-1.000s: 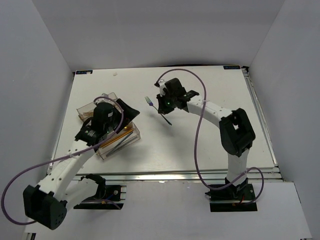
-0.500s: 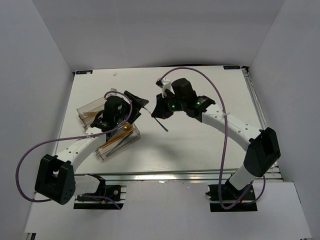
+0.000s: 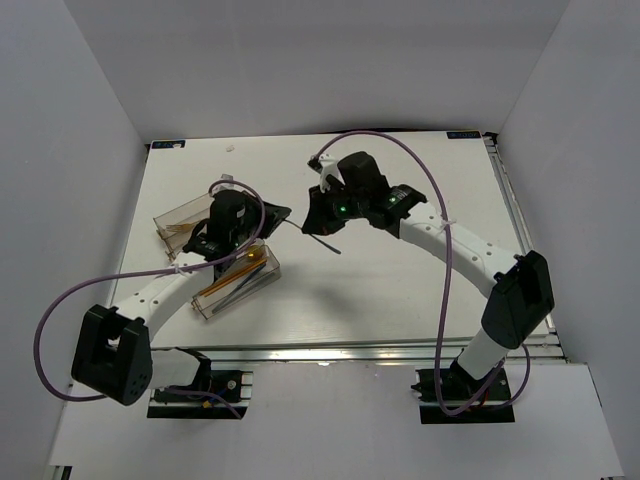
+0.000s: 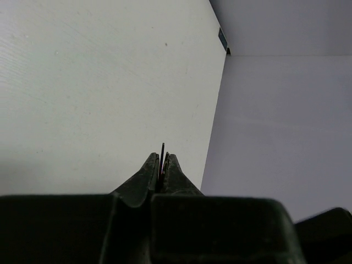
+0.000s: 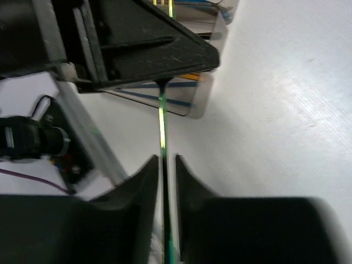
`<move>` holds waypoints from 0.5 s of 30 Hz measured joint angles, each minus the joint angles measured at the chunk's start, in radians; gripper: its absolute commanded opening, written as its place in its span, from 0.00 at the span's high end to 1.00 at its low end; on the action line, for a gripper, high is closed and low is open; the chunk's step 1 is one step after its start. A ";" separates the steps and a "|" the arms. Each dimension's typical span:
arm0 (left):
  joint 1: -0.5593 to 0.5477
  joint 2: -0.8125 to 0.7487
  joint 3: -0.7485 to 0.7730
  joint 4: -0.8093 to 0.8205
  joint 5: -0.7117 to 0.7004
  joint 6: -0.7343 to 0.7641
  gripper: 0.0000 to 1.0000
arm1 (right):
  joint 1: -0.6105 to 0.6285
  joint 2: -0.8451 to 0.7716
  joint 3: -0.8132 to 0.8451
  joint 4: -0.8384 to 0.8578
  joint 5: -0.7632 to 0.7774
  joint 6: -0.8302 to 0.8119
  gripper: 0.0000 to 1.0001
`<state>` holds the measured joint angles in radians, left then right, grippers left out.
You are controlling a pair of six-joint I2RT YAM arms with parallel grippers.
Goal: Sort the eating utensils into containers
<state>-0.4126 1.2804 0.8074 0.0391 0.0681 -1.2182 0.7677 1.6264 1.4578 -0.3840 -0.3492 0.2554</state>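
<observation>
- Two sets of jaws pinch one iridescent utensil at once, in mid-air near the centre of the overhead view. The right jaws are closed narrow around its middle and the left jaws closed narrow on one end, just right of the clear tray.
- We judge the main risk to be a tug between the arms: if either moves before one lets go, the thin strip could bend, twist or slip out.
- From the left wrist we see only a sliver past the left jaws, so that hold looks shallow. If the right jaws open, the utensil may pivot and drop to the surface.
- Gold utensils lie in the tray, and a tilted piece could catch a divider or land in the wrong compartment.
</observation>
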 measured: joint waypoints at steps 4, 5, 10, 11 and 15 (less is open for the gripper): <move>0.011 -0.011 0.048 -0.096 -0.066 0.004 1.00 | -0.010 0.002 0.007 -0.014 0.045 0.014 0.11; 0.027 -0.014 0.068 -0.130 -0.085 0.004 1.00 | -0.021 0.000 0.007 -0.021 0.058 0.019 0.11; 0.232 -0.008 0.205 -0.301 -0.259 0.010 1.00 | -0.169 -0.073 -0.003 -0.096 0.162 0.060 0.11; 0.280 -0.003 0.228 -0.327 -0.301 0.009 1.00 | -0.204 -0.106 -0.013 -0.109 0.186 0.063 0.11; 0.434 0.038 0.288 -0.407 -0.478 -0.035 1.00 | -0.302 -0.253 -0.040 -0.157 0.247 0.061 0.11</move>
<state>0.0216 1.3182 1.0958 -0.3676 -0.4095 -1.2537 0.4656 1.3735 1.4178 -0.5407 -0.1024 0.3168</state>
